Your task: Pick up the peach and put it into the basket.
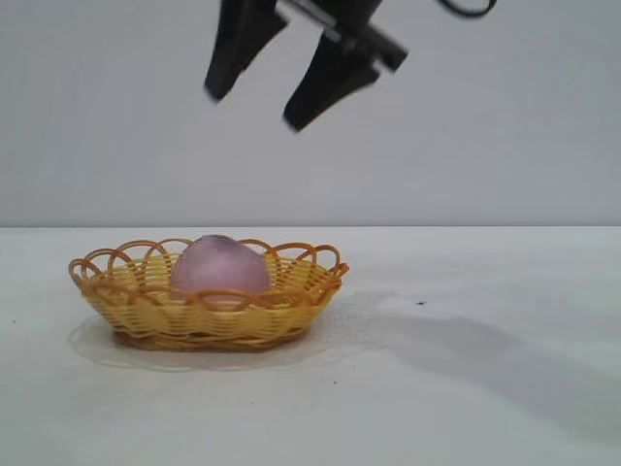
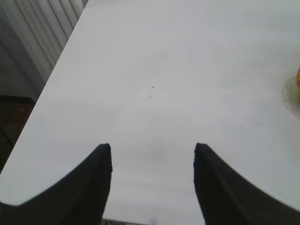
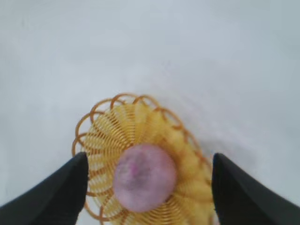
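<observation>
The pale pink-mauve peach (image 1: 219, 266) lies inside the yellow-orange wicker basket (image 1: 136, 309) on the white table, left of centre. My right gripper (image 1: 252, 110) hangs high above the basket, open and empty, well clear of the fruit. In the right wrist view the peach (image 3: 144, 177) sits in the middle of the basket (image 3: 117, 122), seen from above between the spread fingers of my right gripper (image 3: 150, 157). My left gripper (image 2: 152, 146) is open and empty over bare table, out of the exterior view. A sliver of the basket (image 2: 298, 75) shows at that view's edge.
The white table (image 1: 466, 388) spreads flat all around the basket, with a few small dark specks (image 1: 420, 303). In the left wrist view the table edge (image 2: 51, 79) runs beside a ribbed grey wall panel (image 2: 33, 42).
</observation>
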You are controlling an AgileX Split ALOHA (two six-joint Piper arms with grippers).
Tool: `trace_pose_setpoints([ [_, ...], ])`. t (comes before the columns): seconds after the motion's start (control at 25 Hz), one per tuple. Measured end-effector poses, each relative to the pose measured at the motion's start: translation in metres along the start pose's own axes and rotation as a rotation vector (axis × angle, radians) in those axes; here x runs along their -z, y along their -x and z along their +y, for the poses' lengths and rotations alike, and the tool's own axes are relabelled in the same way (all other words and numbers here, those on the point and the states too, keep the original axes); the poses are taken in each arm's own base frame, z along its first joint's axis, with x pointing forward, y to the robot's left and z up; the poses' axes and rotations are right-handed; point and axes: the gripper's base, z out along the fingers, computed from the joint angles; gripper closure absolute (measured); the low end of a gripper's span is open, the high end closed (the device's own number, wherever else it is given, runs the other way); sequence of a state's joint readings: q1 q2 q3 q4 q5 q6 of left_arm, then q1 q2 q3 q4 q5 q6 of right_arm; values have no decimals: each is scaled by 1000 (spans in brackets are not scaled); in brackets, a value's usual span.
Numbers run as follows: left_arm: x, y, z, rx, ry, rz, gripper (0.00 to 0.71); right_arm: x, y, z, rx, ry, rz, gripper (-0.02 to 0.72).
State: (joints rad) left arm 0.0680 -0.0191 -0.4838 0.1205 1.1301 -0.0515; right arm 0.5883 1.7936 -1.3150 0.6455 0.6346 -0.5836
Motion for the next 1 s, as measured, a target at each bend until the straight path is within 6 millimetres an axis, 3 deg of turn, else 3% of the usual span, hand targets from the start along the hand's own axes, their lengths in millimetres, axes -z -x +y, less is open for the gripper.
trace_pose_setpoints([
  [0.36, 0, 0, -4, -8, -46, -4, 319, 48, -19, -94, -259, -249, 71, 225],
  [0.6, 0, 0, -4, -9, -46, -5, 319, 78, -37, -120, -379, -351, 151, 225],
  [0.76, 0, 1, -6, -9, -69, -6, 319, 128, -36, -100, -382, -408, 78, 225],
  [0.8, 0, 1, -6, -11, -71, -6, 319, 128, -36, -100, -382, -408, 78, 225],
  [0.88, 0, 1, -6, -12, -71, -6, 319, 161, -41, -76, -375, -424, 21, 225],
  [0.92, 0, 1, -6, -12, -71, -6, 319, 187, -59, -51, -381, -427, -4, 225],
  [1.0, 0, 1, -6, -12, -71, -6, 319, 208, -90, -24, -394, -434, -1, 225],
])
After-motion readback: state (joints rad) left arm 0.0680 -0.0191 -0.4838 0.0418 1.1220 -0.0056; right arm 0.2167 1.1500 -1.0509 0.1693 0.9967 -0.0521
